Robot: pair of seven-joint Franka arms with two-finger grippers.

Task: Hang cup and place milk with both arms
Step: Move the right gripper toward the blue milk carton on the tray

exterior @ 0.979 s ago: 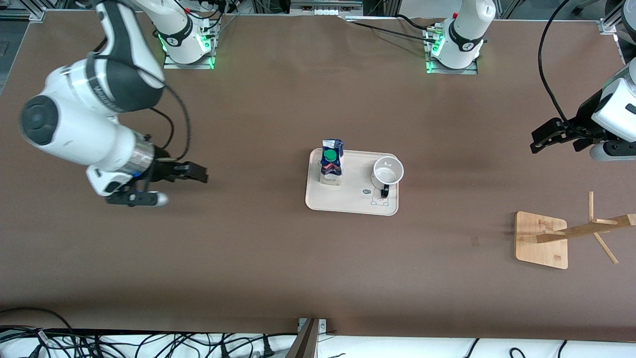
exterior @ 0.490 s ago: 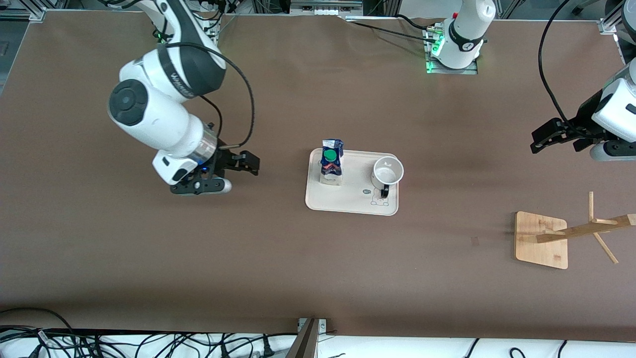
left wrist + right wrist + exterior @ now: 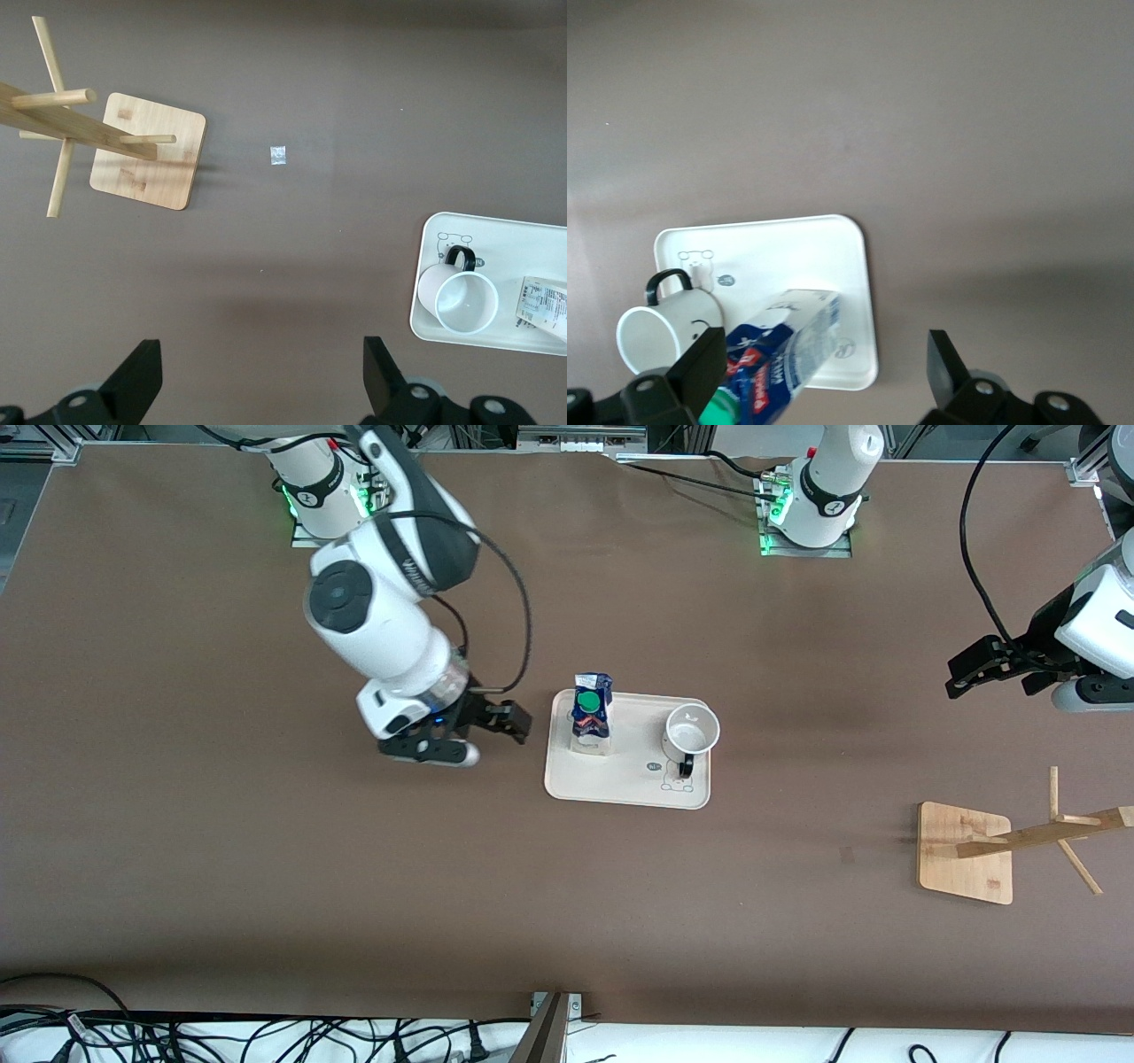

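Note:
The milk carton (image 3: 592,713), dark blue with a green cap, stands on a white tray (image 3: 620,784) at the table's middle; it also shows in the right wrist view (image 3: 784,354). The white cup (image 3: 690,732) with a black handle stands on the same tray toward the left arm's end, and shows in both wrist views (image 3: 458,299) (image 3: 664,329). My right gripper (image 3: 500,726) is open and empty, just beside the tray at the carton's side. My left gripper (image 3: 974,669) is open and empty, up over the table near the left arm's end.
A wooden cup rack (image 3: 966,852) with pegs stands near the left arm's end of the table, nearer the front camera than the tray; it shows in the left wrist view (image 3: 146,150). A small scrap (image 3: 279,155) lies on the brown tabletop.
My right arm has swung from the right arm's end of the table toward the tray, its open gripper now close beside the carton. The left arm has not moved.

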